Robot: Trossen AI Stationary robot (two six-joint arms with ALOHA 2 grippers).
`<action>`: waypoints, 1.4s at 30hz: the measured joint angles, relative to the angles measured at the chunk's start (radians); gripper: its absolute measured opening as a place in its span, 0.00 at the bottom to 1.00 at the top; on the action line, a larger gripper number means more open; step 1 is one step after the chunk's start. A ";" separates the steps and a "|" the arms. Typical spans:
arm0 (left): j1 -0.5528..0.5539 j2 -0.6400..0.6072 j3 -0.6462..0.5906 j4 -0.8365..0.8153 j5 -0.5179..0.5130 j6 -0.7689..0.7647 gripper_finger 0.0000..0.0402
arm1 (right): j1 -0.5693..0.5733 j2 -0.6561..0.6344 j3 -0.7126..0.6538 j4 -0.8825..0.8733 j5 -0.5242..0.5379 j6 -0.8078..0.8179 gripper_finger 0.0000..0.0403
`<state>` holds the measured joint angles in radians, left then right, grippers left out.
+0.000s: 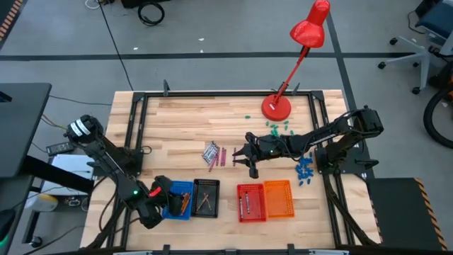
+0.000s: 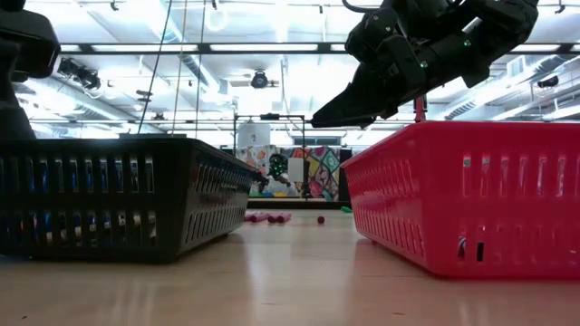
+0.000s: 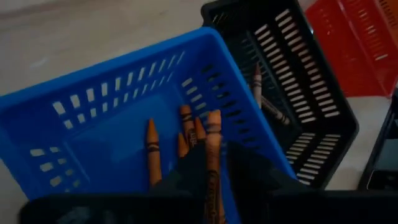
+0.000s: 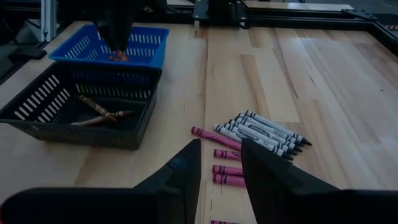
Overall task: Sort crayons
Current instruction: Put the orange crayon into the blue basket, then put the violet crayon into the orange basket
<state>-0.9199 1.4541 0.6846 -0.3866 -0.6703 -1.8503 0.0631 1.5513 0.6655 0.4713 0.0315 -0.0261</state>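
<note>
Left tool [image 3: 211, 171] slightly parted around orange crayon [image 3: 213, 143], over blue basket [image 3: 93, 106].

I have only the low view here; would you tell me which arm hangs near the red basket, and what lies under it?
Observer: That is the right gripper, fingers open. It hangs beyond the red basket, over loose pink crayons.
Operator: Thank you. Are there other loose crayons?
Observer: Yes, a row of grey-white crayons lies beside the pink ones.
Operator: And where is the left arm?
Observer: The left gripper hangs over the blue basket, an orange crayon at its tip; more orange crayons lie inside.
</note>
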 joint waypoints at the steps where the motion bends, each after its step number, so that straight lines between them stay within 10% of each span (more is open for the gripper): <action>1: 0.000 0.000 0.000 -0.004 0.014 0.000 0.23 | 0.000 0.000 0.000 0.000 0.000 0.000 0.29; 19: 0.256 -0.113 0.002 -0.027 -0.095 0.481 0.30 | 0.000 0.000 0.000 0.005 -0.025 -0.019 0.29; 28: 0.620 -0.090 0.002 0.005 0.036 0.841 0.29 | 0.000 0.000 0.000 -0.010 0.002 -0.037 0.29; 42: 0.894 0.085 0.001 0.360 0.282 1.249 0.29 | 0.000 -0.001 -0.045 -0.020 0.107 -0.011 0.29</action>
<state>-0.0258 1.5393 0.6858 -0.0268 -0.3878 -0.6017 0.0631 1.5501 0.6209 0.4515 0.1384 -0.0375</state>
